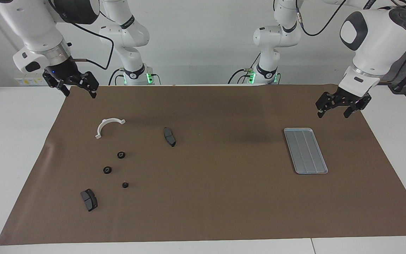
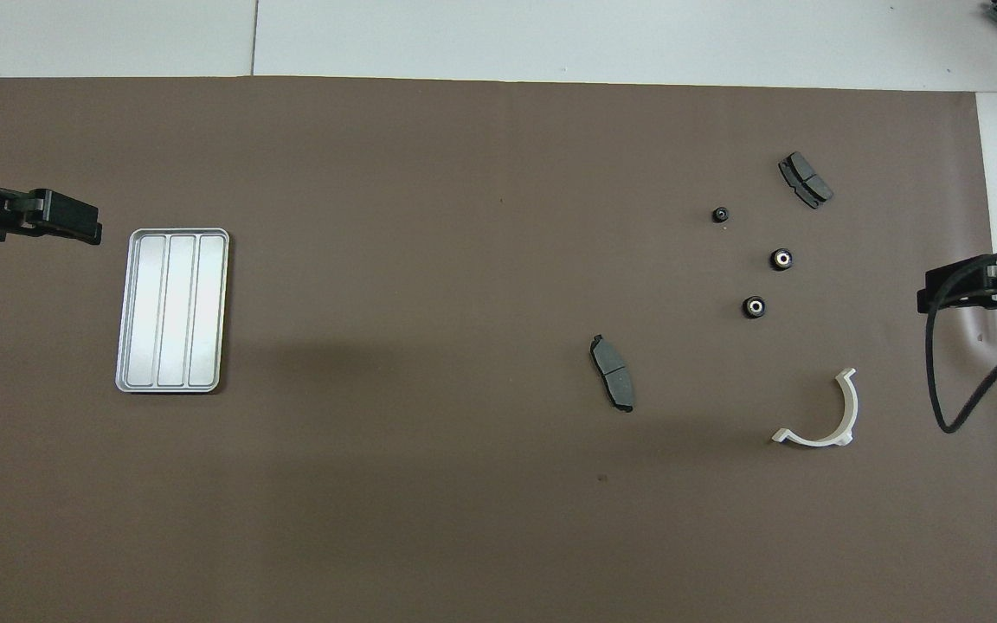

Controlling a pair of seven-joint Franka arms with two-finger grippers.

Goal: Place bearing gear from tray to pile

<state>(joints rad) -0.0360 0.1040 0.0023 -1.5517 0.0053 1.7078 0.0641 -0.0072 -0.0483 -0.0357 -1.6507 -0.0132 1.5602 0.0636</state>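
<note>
The silver ridged tray (image 1: 305,151) lies on the brown mat toward the left arm's end, and nothing lies in it; it also shows in the overhead view (image 2: 172,310). Three small black bearing gears (image 1: 121,155) (image 1: 107,170) (image 1: 125,184) sit on the mat toward the right arm's end. They lie among the pile: a white half-ring bracket (image 1: 108,126) and two dark brake pads (image 1: 169,137) (image 1: 89,199). My left gripper (image 1: 333,112) is open and holds nothing, raised over the mat beside the tray. My right gripper (image 1: 79,92) is open and holds nothing, raised over the mat's end.
The brown mat (image 1: 224,197) covers most of the white table. The arm bases stand at the robots' edge. A black cable (image 2: 957,381) hangs from the right arm over the mat's end.
</note>
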